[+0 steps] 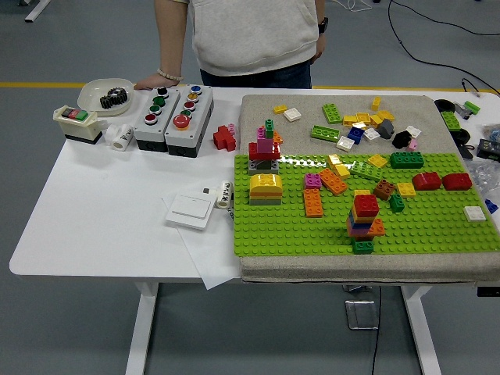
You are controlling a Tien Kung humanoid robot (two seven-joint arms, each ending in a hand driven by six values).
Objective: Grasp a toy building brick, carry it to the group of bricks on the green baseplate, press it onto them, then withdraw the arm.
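Observation:
The green baseplate (297,234) lies on a grey mat at the table's right half. On it stand a stack topped by a red brick (365,206), a yellow and grey block (266,188), a tall red and pink stack (265,148), orange bricks (313,202) and two red bricks (441,181). Several loose bricks (359,125) lie on the mat behind the plate. Neither robot hand is in the head view. A person stands at the far side with one hand (147,83) resting on the table.
Two grey button boxes (172,109), a white bowl with a gear (105,95), a small switch box (75,121), a red cross piece (224,138) and a white wall switch on paper (191,209) occupy the table's left half. Clutter lies at the far right edge (476,133).

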